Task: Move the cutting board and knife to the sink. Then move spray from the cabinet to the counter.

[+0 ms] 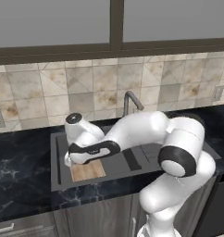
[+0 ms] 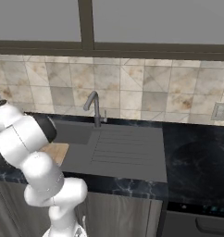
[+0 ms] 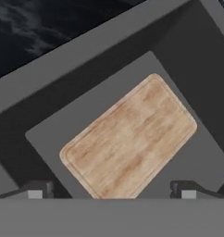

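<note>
Count: one cutting board (image 3: 128, 140), one sink (image 1: 58, 139), one faucet (image 1: 131, 102), one claw (image 3: 111, 189). Can't spot the knife or spray from here.

Near: lower cabinet fronts (image 1: 86, 217) under the black marble table (image 1: 21, 176); its near lip runs along the sink's front edge.

Cutting board lies flat on the floor of the sink basin, near-left part of the basin in the left base view. In the hand view it sits at an angle to the basin walls, with bare grey floor showing on every side; none of its edges touches a wall. In the right base view a corner of it peeks out from behind the arm.

Claw: hovering above the board, pointing down into the basin. Both fingertips (image 3: 37, 190) are spread wide, one at each lower corner of the hand view, with the board's near end between them. Nothing gripped, no contact with the board visible.

Room: basin open to the right of the board. Ribbed drainboard (image 2: 125, 143) to the right of the basin is bare. Table to the far right is bare black marble.

Far: faucet stands at the sink's back edge, spout curving forward. Behind it a beige tiled backsplash (image 2: 146, 88), with a wall outlet (image 2: 219, 110) at right. Above that is a dark-framed window (image 1: 116, 23).
</note>
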